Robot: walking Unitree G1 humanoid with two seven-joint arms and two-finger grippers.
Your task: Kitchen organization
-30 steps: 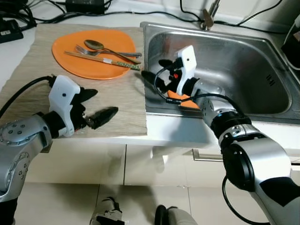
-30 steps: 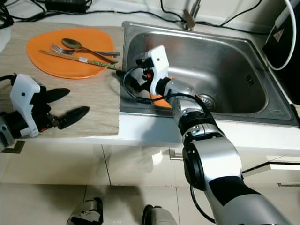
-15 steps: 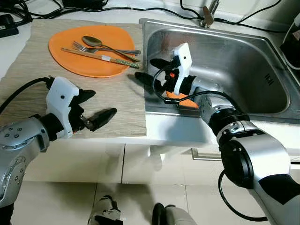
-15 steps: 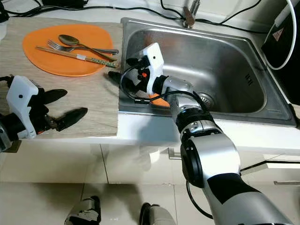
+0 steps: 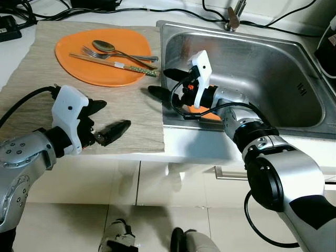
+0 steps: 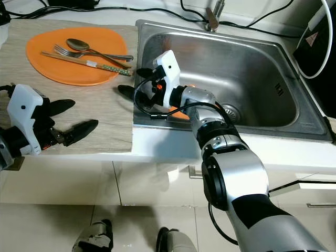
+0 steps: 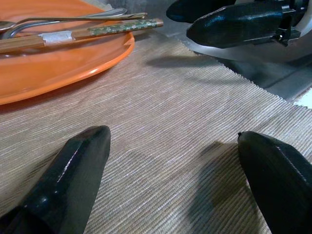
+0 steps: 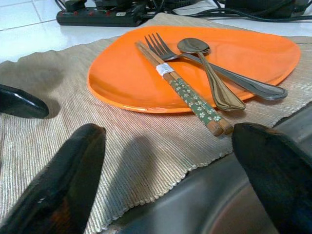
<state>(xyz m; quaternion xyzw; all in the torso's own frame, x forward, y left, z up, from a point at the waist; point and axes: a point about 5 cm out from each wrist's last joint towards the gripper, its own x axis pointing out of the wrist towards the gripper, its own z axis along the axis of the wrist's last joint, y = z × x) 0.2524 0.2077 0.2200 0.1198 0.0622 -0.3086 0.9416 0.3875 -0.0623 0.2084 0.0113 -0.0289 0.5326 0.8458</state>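
Right gripper (image 5: 164,81), jaws spread wide, has swung left out over the steel sink (image 5: 273,68) rim since a sec ago, one finger now over the beige woven mat (image 5: 63,100) on the counter, near the green-tipped wooden chopsticks (image 5: 113,64). Chopsticks, fork & spoon lie on the flat orange plate (image 5: 79,71). Left gripper (image 5: 105,118) stays low over mat's front edge, jaws apart, holding nothing.

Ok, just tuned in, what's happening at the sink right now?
The right gripper is open and empty, reaching from over the sink toward the near end of the chopsticks on the orange plate, where a fork and spoon also lie. Nothing is grasped yet. The left gripper hovers open over the woven mat near the counter edge, holding nothing. Something orange lies in the sink under the right wrist.
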